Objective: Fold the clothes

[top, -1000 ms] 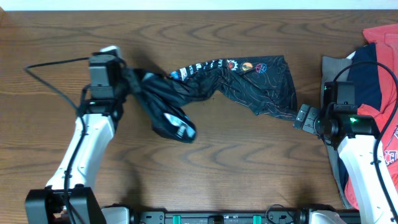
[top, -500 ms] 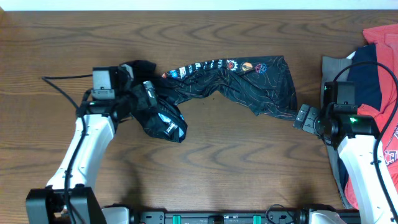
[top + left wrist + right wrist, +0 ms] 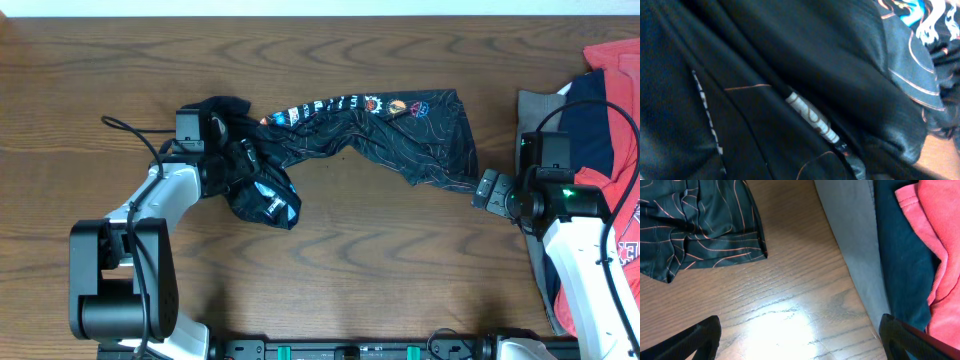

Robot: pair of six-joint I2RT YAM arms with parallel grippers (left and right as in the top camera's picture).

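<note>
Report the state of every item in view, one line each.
black jersey: unfolded, wrinkled, strung out sideways, left end bunched.
left end effector: buried in the bunched end, grip hidden.
right end effector: open, empty, over the table beside the jersey's hem.
red T-shirt: heaped on top of the right-hand pile.
navy garment: partly covered by the red T-shirt.
grey garment: lying flat under the pile.

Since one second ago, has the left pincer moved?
Yes. The left pincer has shifted rightward across the brown wooden table, closer to the unmoved right pincer, having let go of the bunched end of the black contour-patterned jersey.
</note>
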